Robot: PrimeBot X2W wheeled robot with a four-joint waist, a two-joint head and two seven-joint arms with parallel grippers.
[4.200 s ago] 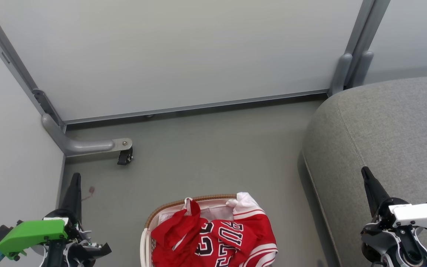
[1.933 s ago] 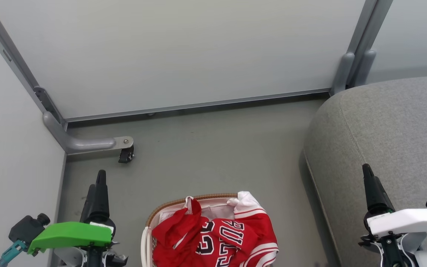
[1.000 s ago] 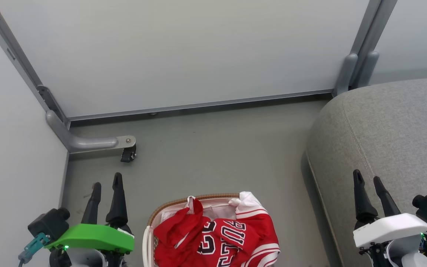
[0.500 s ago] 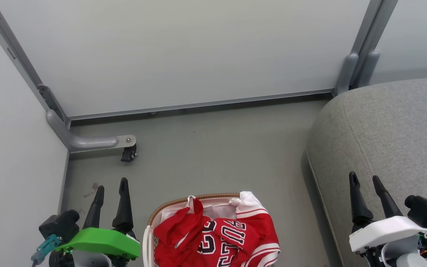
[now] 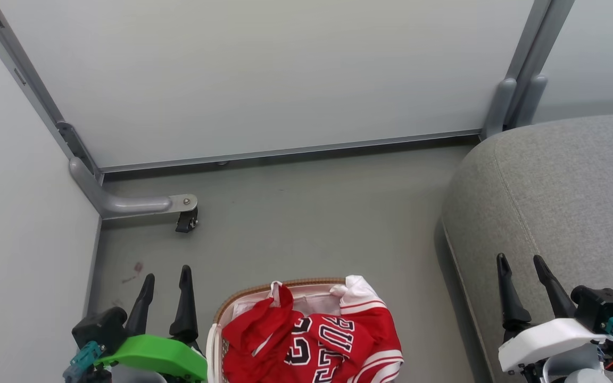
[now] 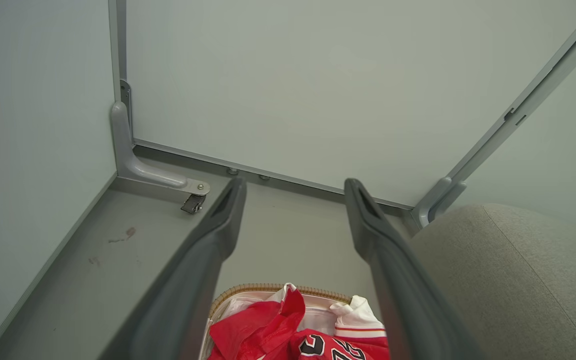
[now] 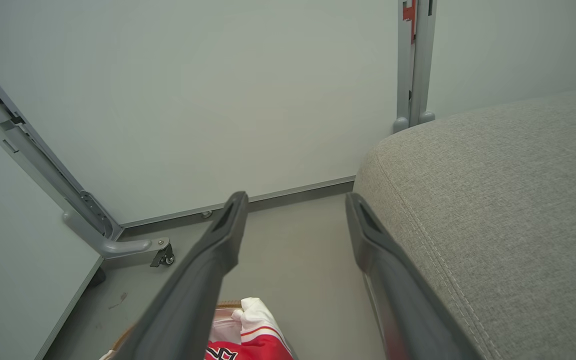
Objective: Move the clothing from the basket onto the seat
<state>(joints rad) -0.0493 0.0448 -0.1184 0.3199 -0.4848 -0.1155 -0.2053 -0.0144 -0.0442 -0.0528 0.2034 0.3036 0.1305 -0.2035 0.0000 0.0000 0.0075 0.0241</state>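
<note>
Clothing [image 5: 312, 340] sits heaped in basket [image 5: 264, 290], spilling over its rim, just right of L gripper [image 5: 167, 274] & well left of R gripper [image 5: 519, 260]. Both w/ fingers spread apart, holding nothing, prob. set wide to take bunched fabric. Seat [image 5: 567, 186] lies just right of R gripper, so R looks staged by drop spot, L nearest the pick.

Crumpled red clothing [image 5: 312, 340] in white, brown-rimmed basket [image 5: 210, 348], left of grey seat [image 5: 562, 181]
</note>
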